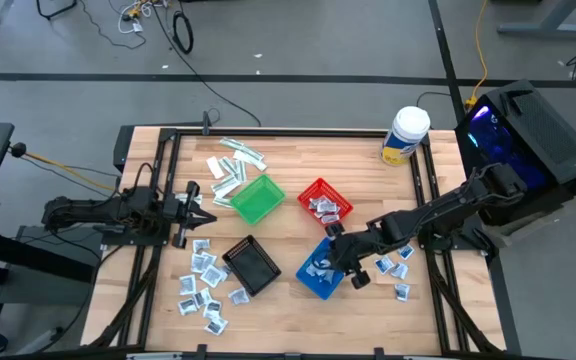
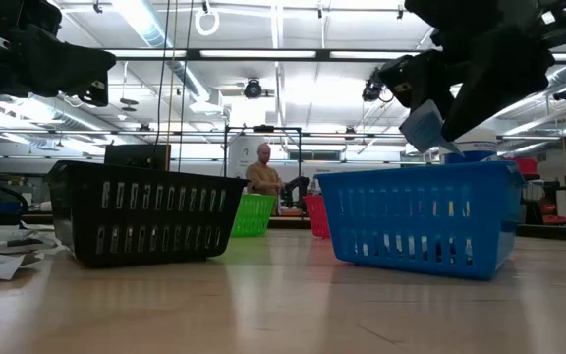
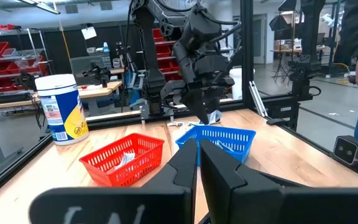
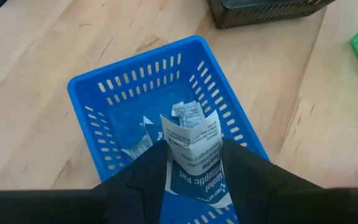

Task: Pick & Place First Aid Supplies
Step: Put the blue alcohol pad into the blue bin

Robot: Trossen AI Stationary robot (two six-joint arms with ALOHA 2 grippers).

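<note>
The table (image 1: 368,310) is pale wood in narrow planks, framed by black rails. Four slotted baskets sit near its middle: a green basket (image 1: 257,198), a red basket (image 1: 324,199), a black basket (image 1: 252,266) and a bright blue basket (image 1: 319,272). The packet (image 4: 192,149) in the right gripper (image 4: 194,163) is white with dark blue lettering — the same white-and-blue as the sachets (image 1: 205,290) near the right rail. Strips (image 1: 236,160) toward the far edge are white and pale green. At the far right corner a tub (image 1: 405,135) has a white lid and a yellow label. Both arms are dark — almost black.
</note>
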